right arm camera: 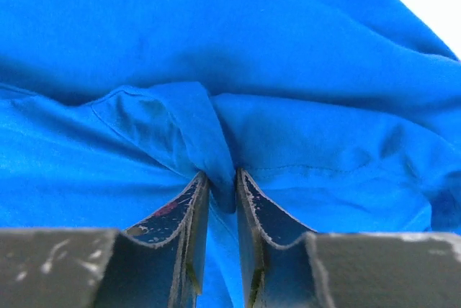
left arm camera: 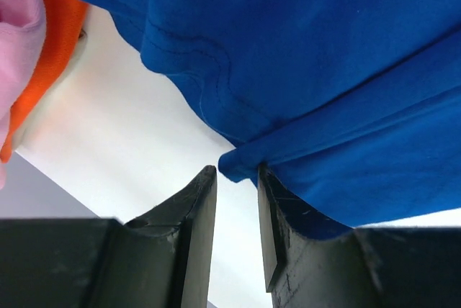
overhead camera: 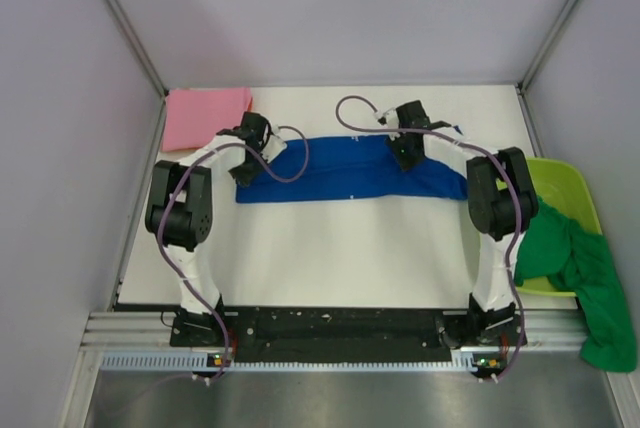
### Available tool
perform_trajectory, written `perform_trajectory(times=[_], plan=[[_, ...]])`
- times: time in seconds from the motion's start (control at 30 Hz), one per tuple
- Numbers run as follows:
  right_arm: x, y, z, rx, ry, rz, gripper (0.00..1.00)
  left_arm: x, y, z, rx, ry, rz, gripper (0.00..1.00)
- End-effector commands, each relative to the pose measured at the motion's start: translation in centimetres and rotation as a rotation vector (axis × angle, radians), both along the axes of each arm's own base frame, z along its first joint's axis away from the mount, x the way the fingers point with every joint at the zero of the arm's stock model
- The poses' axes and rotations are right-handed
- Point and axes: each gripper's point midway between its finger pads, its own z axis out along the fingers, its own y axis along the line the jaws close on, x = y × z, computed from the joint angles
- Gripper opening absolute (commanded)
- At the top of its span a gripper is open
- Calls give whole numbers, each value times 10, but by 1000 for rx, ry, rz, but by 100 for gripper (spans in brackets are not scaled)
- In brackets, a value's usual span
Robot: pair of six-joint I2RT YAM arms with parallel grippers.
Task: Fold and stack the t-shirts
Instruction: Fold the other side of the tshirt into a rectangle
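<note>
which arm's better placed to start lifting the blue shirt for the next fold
Right. The right jaws are shut on a fold of the blue t-shirt; the left jaws stand apart, with only a cloth corner at their tips.

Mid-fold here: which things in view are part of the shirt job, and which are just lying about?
Part of the job: blue t-shirt; pink t-shirt; green t-shirt, draped over the lime-green tub.
Lying about: lime-green tub; orange cloth beside the pink t-shirt, though I can't tell what it is.
</note>
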Motion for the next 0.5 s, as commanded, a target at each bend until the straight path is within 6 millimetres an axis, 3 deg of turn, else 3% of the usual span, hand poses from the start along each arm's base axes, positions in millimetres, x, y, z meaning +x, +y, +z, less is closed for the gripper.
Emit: perform_trajectory(times=[0.0, 0.23, 0.33, 0.4, 0.47], plan=[[51, -3, 36, -54, -165, -20, 19, 8, 9, 9, 21, -73, 29, 35], [86, 6, 72, -44, -271, -3, 28, 0, 12, 2, 26, -48, 19, 36], [105, 9, 74, -65, -305, 20, 23, 3, 16, 3, 36, -53, 27, 36], [120, 13, 61, -89, -301, 46, 23, 6, 18, 8, 26, -65, 37, 36], [132, 18, 68, -108, -296, 48, 24, 7, 20, 16, 15, -78, 46, 36]])
